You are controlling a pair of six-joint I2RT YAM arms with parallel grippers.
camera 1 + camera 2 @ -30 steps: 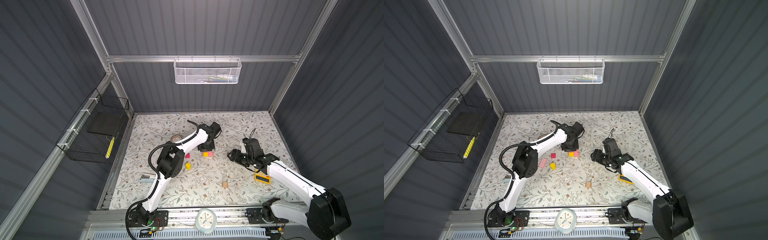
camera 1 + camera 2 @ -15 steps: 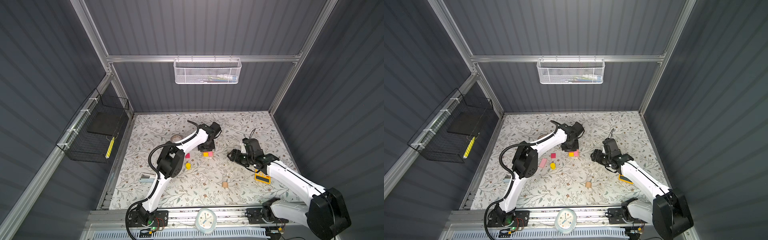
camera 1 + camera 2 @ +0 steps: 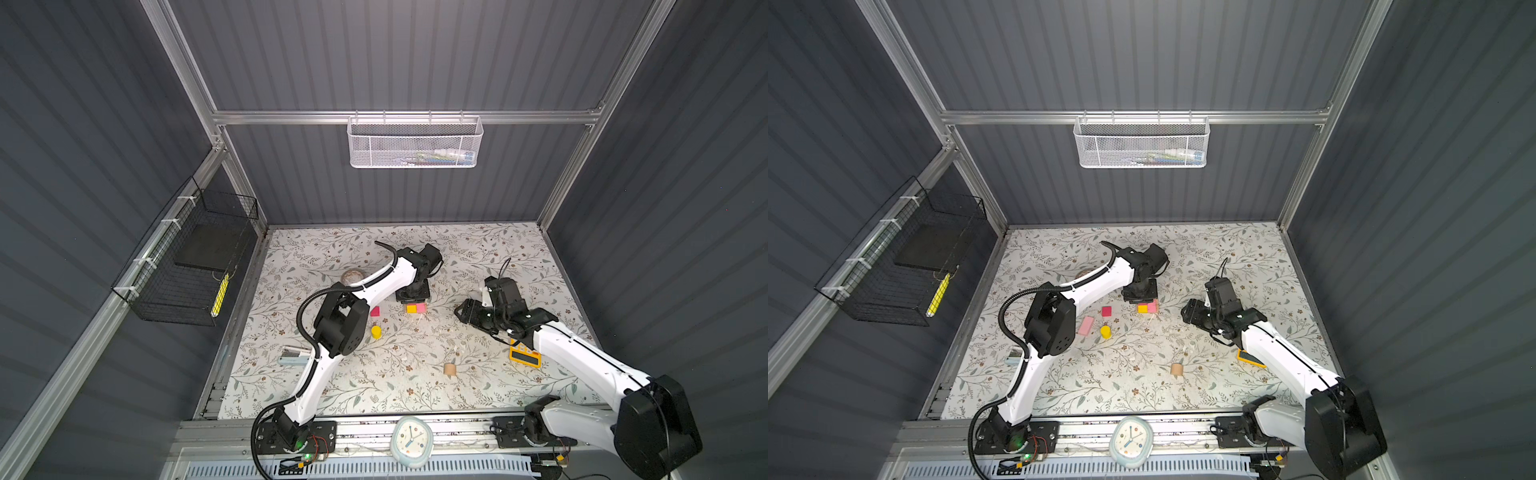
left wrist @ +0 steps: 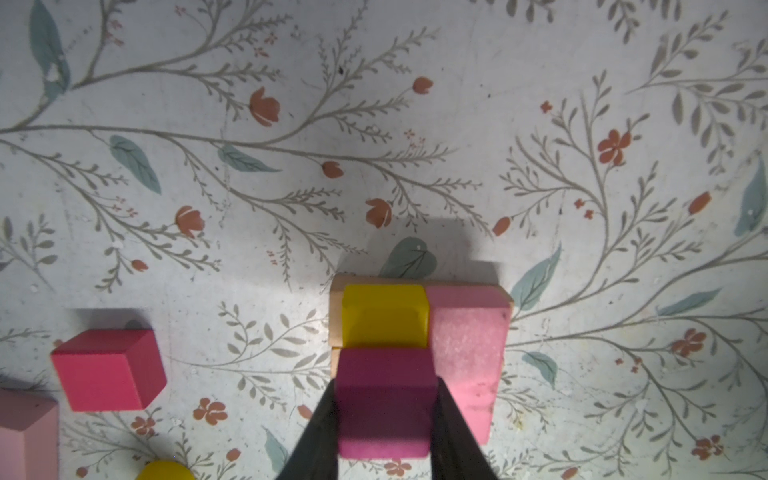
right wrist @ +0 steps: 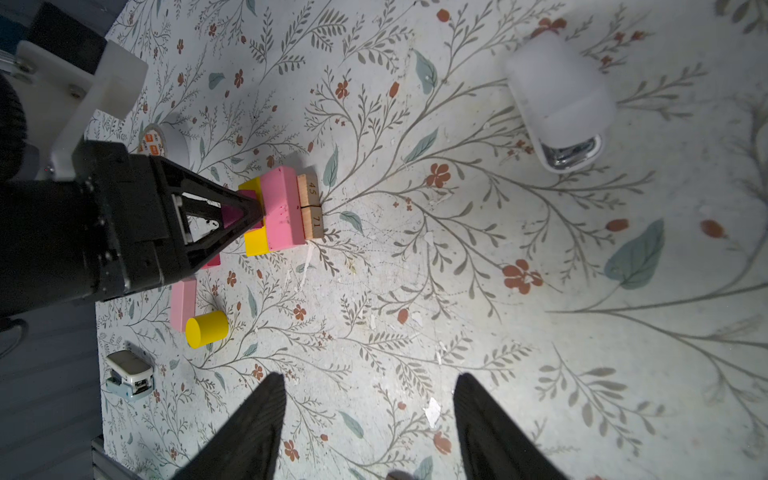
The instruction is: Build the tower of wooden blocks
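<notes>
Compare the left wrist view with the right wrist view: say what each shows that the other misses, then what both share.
Left wrist only: the loose magenta cube whole, unhidden. Right wrist only: a blurred white object with a metal end, the tape roll, the right gripper with fingers open. Both: the tower, the held magenta cube in the fingers of the left gripper, the yellow cylinder, the pink bar.

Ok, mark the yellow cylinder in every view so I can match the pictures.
Top view: yellow cylinder, nearer the arm bases than the tower, by the left arm's elbow.
Top view: same spot, beside the loose pink bar.
Left wrist: only a sliver, cut off at the frame edge.
Right wrist: whole, beside the pink bar.
Shared landmark: the tower, in all four.
</notes>
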